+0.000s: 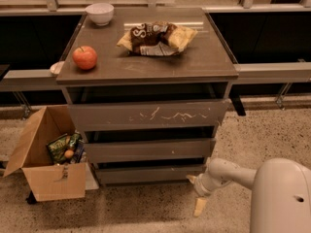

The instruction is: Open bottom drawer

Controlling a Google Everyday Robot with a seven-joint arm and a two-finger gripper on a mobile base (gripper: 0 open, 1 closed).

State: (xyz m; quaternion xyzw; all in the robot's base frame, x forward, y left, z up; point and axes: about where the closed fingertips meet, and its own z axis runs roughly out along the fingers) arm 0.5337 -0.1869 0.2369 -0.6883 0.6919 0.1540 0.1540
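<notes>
The bottom drawer (150,174) is the lowest and narrowest of three grey-brown fronts on the cabinet; it is plain, flat and sits slightly out, like the two above it. My gripper (196,193) is low to the floor at the drawer's lower right corner, on a white arm (228,174) coming in from the right. It is open and holds nothing: one pale fingertip (199,207) points down to the floor, the other is close to the drawer's right end. The inside of the drawer is hidden.
The top drawer (148,114) has white scratches; the middle one (150,149) is plain. On the cabinet top are an apple (85,57), a bowl (99,12) and a chip bag (156,37). A cardboard box (46,161) of snacks stands on the floor to the left.
</notes>
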